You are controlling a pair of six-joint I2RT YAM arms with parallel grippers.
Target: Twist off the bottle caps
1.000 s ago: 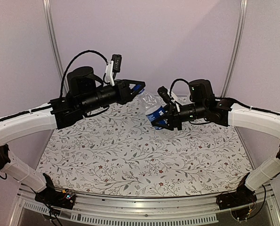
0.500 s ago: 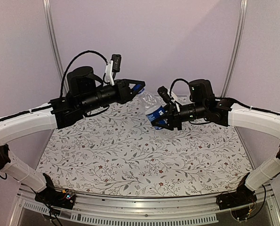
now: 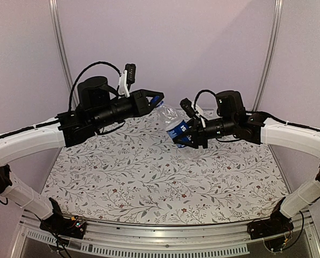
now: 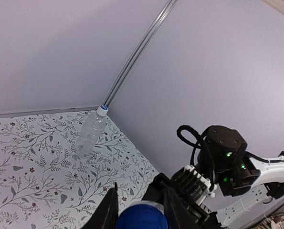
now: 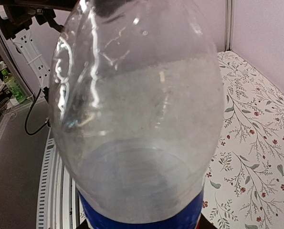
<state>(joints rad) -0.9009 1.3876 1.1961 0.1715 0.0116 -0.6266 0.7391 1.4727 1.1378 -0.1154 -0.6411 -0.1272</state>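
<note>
A clear bottle (image 3: pixel 173 122) with a blue label band (image 5: pixel 132 217) hangs tilted in the air above the table's far middle. My right gripper (image 3: pixel 187 135) is shut round its labelled lower body, and the bottle fills the right wrist view. Its solid blue cap (image 4: pixel 142 218) sits between the fingers (image 4: pixel 106 214) of my left gripper (image 3: pixel 155 100), which is shut on it at the bottle's upper left end. A plain bottle (image 4: pixel 89 133) stands on the cloth by the back wall, a whitish-and-blue cap (image 4: pixel 102 109) on its neck. That bottle is hidden in the top view.
A floral cloth (image 3: pixel 149 177) covers the table. Purple walls with metal corner rails (image 3: pixel 268 54) close in the back and sides. The right arm's wrist and cable (image 4: pixel 223 152) show close beyond my left fingers.
My left gripper has turned a little about the blue cap, its wrist camera mount shifting slightly left. The labelled bottle and the right arm have stayed in place.
</note>
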